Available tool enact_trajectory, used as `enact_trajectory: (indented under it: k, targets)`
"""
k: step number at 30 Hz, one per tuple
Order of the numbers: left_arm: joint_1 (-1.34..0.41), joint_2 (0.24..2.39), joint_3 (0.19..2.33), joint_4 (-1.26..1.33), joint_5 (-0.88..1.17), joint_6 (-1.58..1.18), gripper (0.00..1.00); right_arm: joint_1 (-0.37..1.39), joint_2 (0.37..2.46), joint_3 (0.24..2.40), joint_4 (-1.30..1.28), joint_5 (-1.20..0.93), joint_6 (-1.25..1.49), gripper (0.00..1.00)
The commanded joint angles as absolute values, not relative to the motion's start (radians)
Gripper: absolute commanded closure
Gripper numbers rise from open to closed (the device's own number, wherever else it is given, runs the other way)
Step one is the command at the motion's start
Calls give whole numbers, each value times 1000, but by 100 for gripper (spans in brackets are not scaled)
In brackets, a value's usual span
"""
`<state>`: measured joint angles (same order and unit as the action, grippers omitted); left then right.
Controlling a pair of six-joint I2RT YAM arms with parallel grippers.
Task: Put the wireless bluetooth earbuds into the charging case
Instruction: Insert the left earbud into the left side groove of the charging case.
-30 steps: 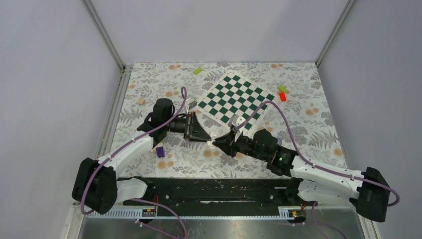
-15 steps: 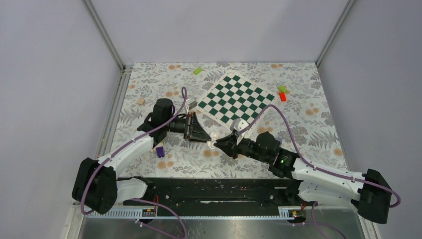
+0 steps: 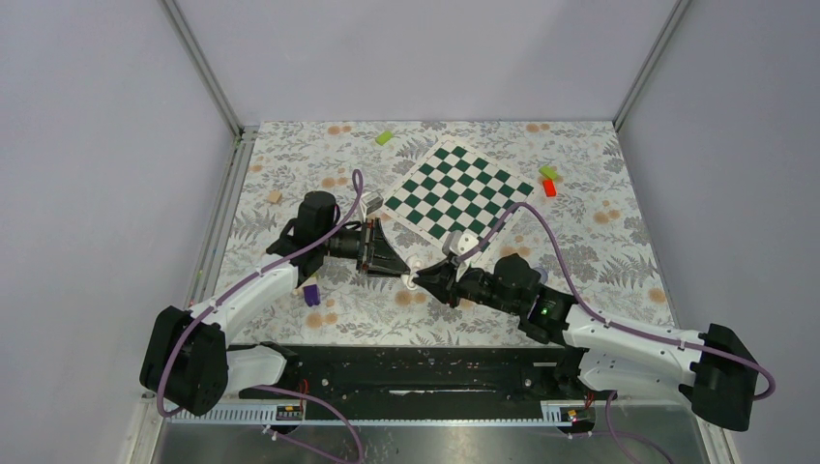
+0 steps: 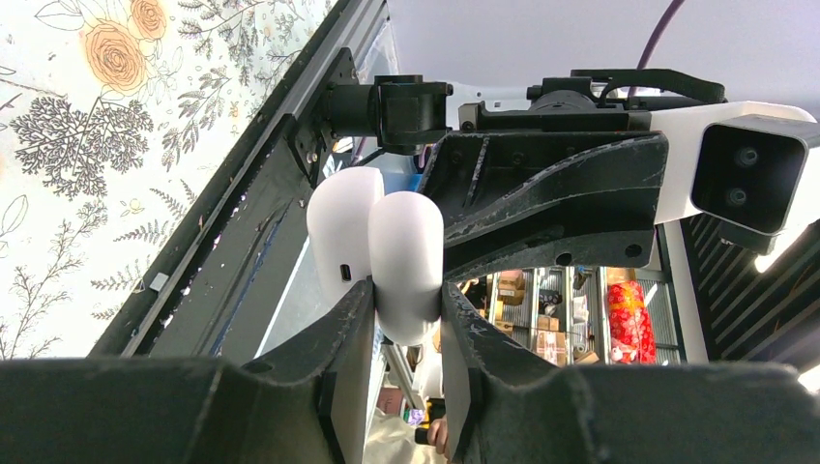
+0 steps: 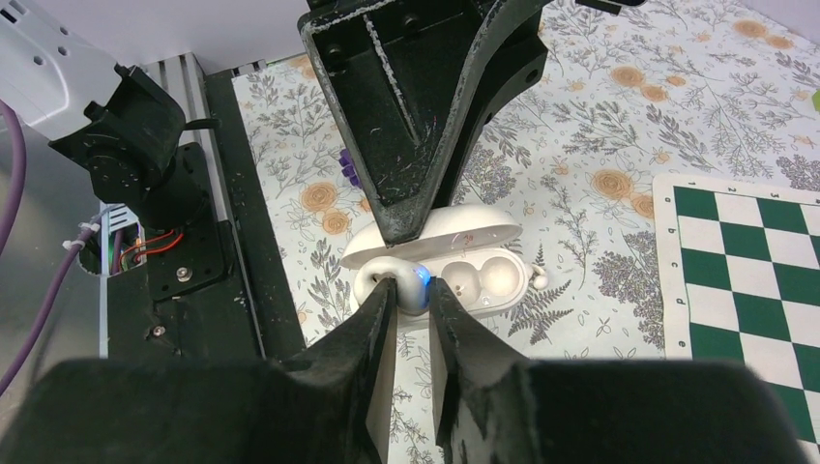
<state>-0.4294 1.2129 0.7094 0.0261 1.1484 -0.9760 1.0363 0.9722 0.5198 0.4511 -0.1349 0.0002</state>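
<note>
Flowered cloth covered the table (image 3: 290, 184), and a green and white chessboard (image 3: 457, 189) lay tilted on its far half. Near the middle of the table, just in front of the board's near corner, the two grippers met tip to tip. The left gripper (image 4: 406, 290) was closed tight on the charging case (image 5: 488, 278). The case was open. Seen from the right wrist, its long side ran left to right, its lid stood up at the back, and its open side faced the right gripper (image 5: 411, 287). A small purple block (image 3: 311, 295) lay on the cloth beside the left arm. The right gripper's jaws were pinched shut on one earbud (image 5: 416, 279), which showed a small blue light. The earbud was at the left end of the case, right at the mouth of the hollow there. I could not tell if the other hollow held a bud.
</note>
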Motion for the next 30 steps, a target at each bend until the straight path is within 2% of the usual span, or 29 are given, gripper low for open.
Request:
enact_trajectory:
  k: [1, 19, 30]
  targets:
    - [-434, 1178, 728, 99, 1214, -990, 100, 1045, 977, 537, 381, -148, -30, 74]
    - [-434, 1182, 724, 128, 1218, -1011, 100, 1045, 938, 530, 344, -109, -13, 71]
    - [-434, 1180, 715, 158, 1222, -1030, 100, 1046, 1026, 597, 365, -119, 21, 72]
